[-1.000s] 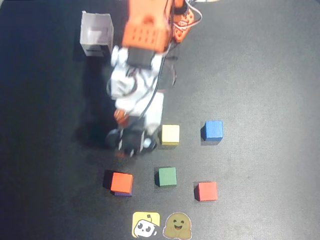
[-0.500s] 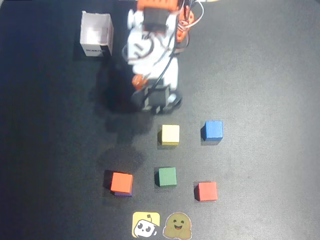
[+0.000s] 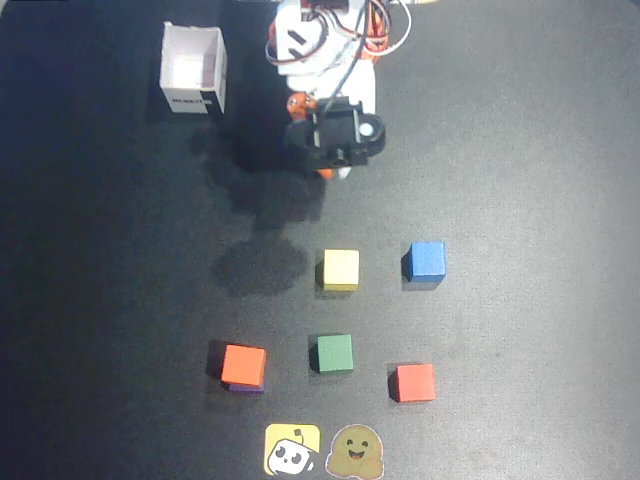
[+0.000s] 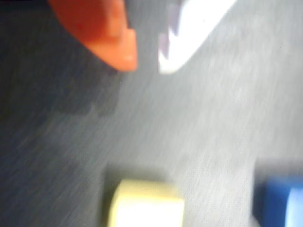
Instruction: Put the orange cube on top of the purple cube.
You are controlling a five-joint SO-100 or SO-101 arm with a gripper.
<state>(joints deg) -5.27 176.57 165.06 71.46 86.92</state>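
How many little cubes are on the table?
6: yellow cube, blue cube, green cube, red cube, and the orange cube stacked on the purple cube, which barely peeks out underneath.

Overhead looks straight down; wrist view — close, blurred — shares yellow cube.

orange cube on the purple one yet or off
On: the orange cube sits atop the purple cube, only a purple sliver showing beneath.

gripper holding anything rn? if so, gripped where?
Nothing. The gripper is empty, its fingertips slightly apart over bare table; the orange cube sits on the purple cube.
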